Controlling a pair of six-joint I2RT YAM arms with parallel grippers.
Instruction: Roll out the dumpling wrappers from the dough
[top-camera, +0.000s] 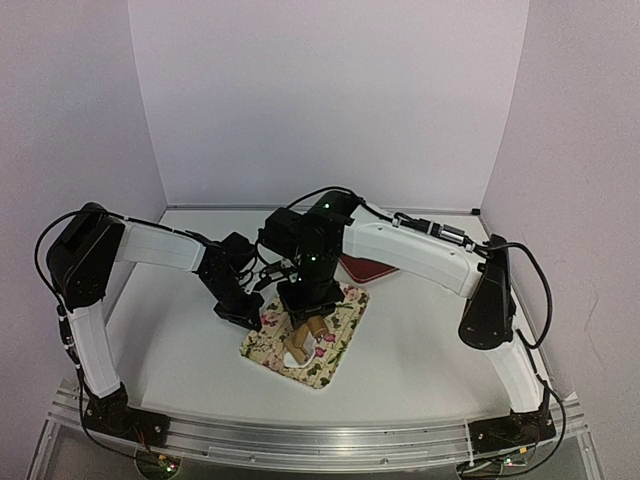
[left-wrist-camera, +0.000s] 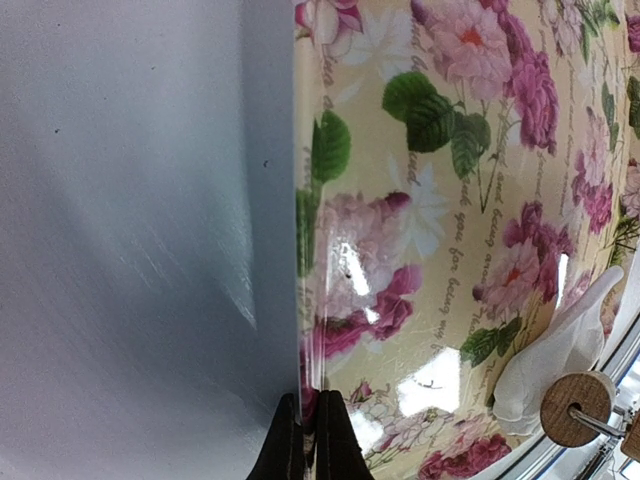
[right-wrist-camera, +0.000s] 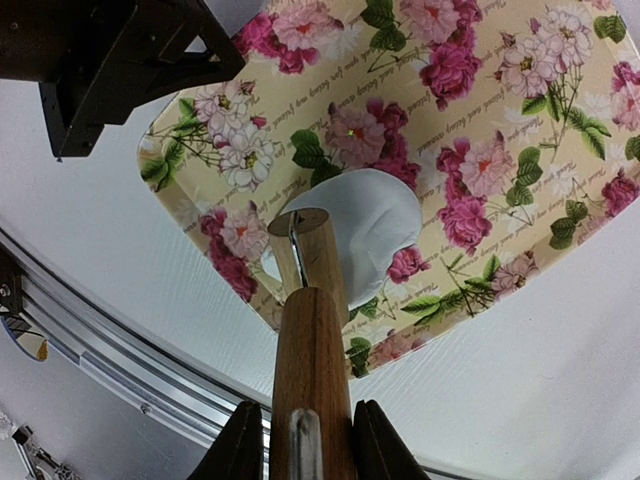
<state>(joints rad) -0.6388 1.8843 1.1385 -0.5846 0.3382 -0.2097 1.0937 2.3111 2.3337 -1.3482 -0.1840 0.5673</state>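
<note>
A flattened white piece of dough (right-wrist-camera: 365, 225) lies on a glossy floral mat (right-wrist-camera: 500, 120). No cut round wrapper shows. My right gripper (right-wrist-camera: 305, 410) is shut on the handle of a wooden rolling pin (right-wrist-camera: 312, 340), and the pin's barrel (right-wrist-camera: 318, 255) rests on the dough's near edge. In the top view the pin (top-camera: 305, 338) lies over the mat (top-camera: 345, 312) under the right gripper (top-camera: 305, 305). My left gripper (left-wrist-camera: 312, 400) is shut on the mat's left edge (left-wrist-camera: 305, 300); it shows in the top view (top-camera: 248, 313). The dough (left-wrist-camera: 560, 345) and the pin's end (left-wrist-camera: 575, 408) sit at lower right.
A red tray (top-camera: 368, 268) lies behind the mat, mostly hidden under the right arm. An aluminium rail (top-camera: 300, 435) runs along the table's near edge. White walls close in the back and sides. The left gripper's body (right-wrist-camera: 110, 60) stands at the mat's far corner.
</note>
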